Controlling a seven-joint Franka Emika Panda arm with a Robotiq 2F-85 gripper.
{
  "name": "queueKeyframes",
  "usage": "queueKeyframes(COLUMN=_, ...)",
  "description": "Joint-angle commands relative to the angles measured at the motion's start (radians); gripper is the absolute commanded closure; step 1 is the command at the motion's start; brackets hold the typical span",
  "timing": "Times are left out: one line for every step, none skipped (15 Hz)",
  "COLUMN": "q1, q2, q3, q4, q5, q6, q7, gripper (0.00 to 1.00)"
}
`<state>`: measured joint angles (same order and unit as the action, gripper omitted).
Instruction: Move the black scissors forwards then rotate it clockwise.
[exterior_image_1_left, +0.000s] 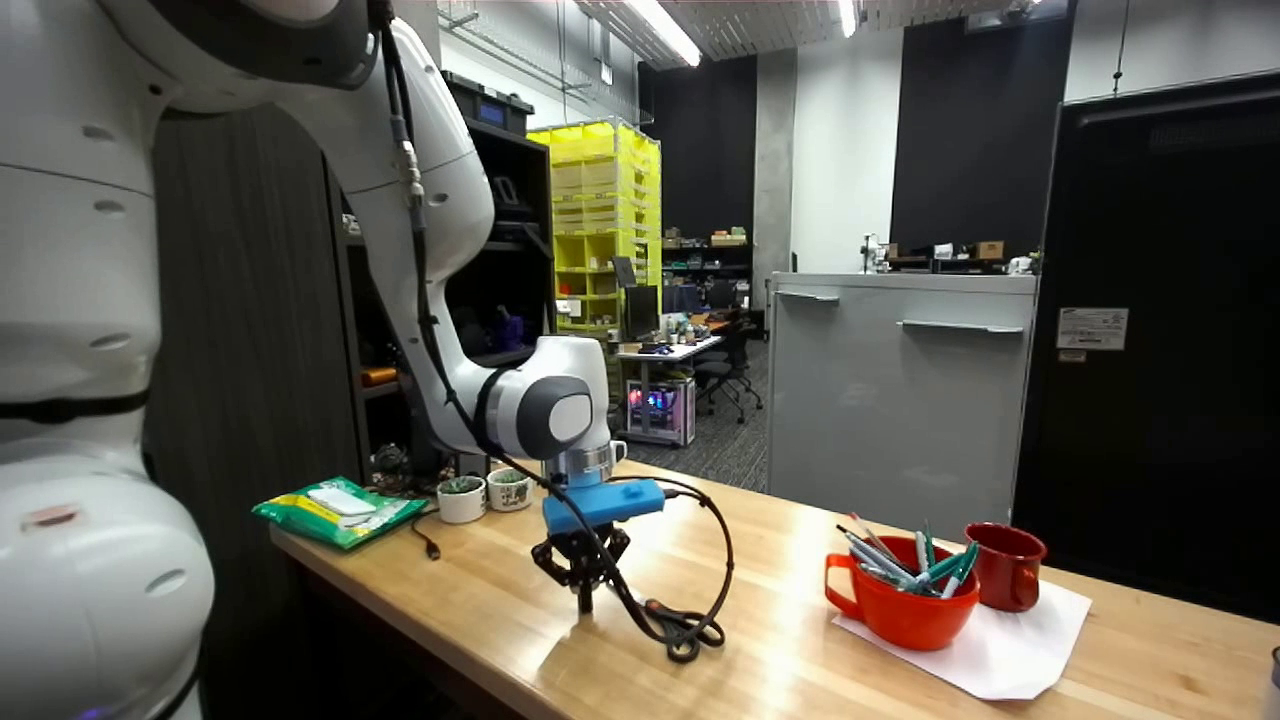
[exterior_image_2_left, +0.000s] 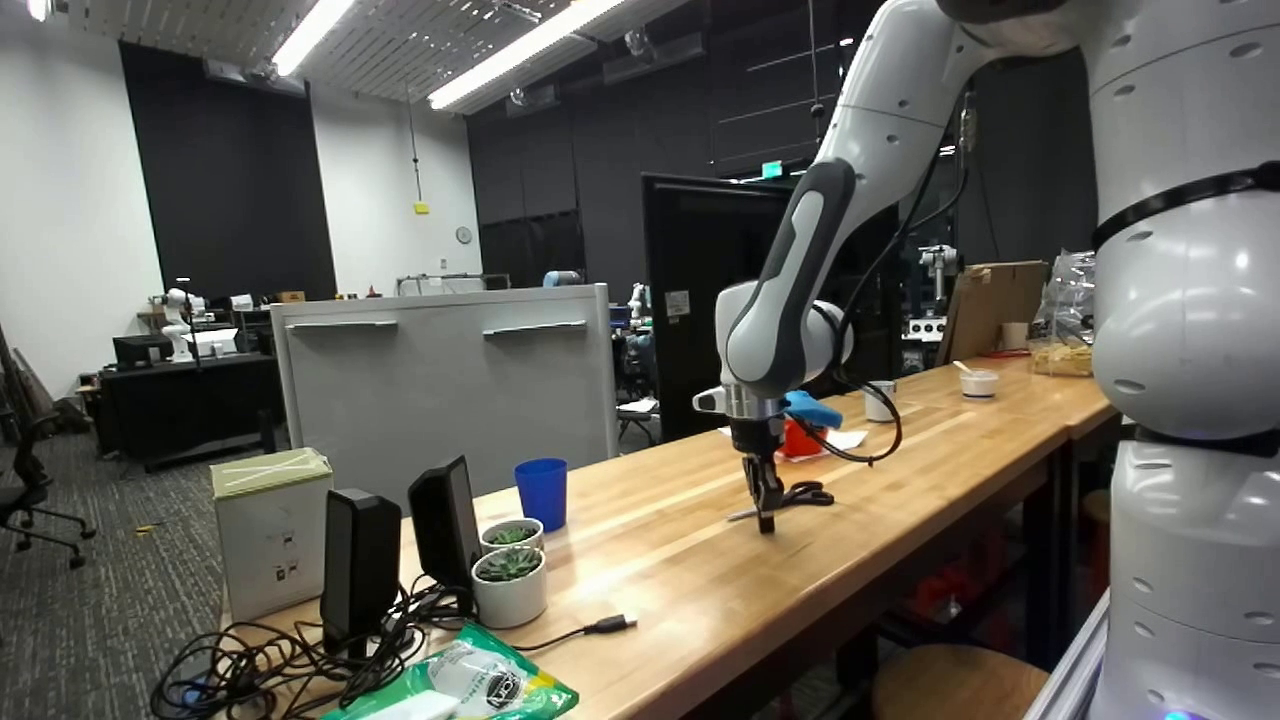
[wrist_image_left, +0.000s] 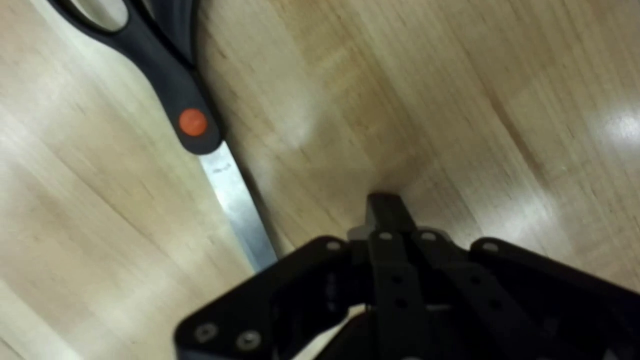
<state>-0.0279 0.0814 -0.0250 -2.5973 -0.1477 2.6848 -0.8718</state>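
On the pale wooden table, with empty black jaws clenched, likely must push into black-handled, steel-bladed scissors just left of them in the wrist view, slanting upper left to lower right.

Pale, glossy wood planks make up the table, which stretches away on either side of the tool. Just beside the tool's tip, apart from it, lie the black scissors, handles toward the white paper sheet well apart on that side; a white mug there seems to stand on the wood too, though it is partly covered. Well apart on the tool's opposite side are two potted succulents, a blue cup, two black speakers, tangled black cables, a white box and a green packet.
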Motion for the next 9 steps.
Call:
queueKeyframes(q1=-0.007, q2=0.017, q3=0.001, q4=0.014, q5=-0.037, q6=0.013, q7=0.030, gripper=1.00)
queueKeyframes(q1=-0.008, q2=0.015, q3=0.001, q4=0.013, q5=-0.036, q6=0.011, q7=0.032, gripper=1.00)
queueKeyframes(q1=-0.008, q2=0.016, q3=0.001, q4=0.013, q5=-0.034, q6=0.014, q7=0.031, gripper=1.00)
queueKeyframes(q1=-0.008, q2=0.020, q3=0.003, q4=0.014, q5=-0.033, q6=0.014, q7=0.030, gripper=1.00)
queueKeyframes(q1=-0.007, q2=0.026, q3=0.004, q4=0.018, q5=-0.032, q6=0.016, q7=0.027, gripper=1.00)
queueKeyframes(q1=-0.007, q2=0.031, q3=0.005, q4=0.022, q5=-0.029, q6=0.017, q7=0.024, gripper=1.00)
queueKeyframes(q1=-0.007, q2=0.035, q3=0.005, q4=0.026, q5=-0.030, q6=0.017, q7=0.022, gripper=1.00)
queueKeyframes(q1=-0.006, q2=0.040, q3=0.006, q4=0.032, q5=-0.030, q6=0.017, q7=0.020, gripper=1.00)
queueKeyframes(q1=-0.007, q2=0.045, q3=0.006, q4=0.038, q5=-0.028, q6=0.014, q7=0.018, gripper=1.00)
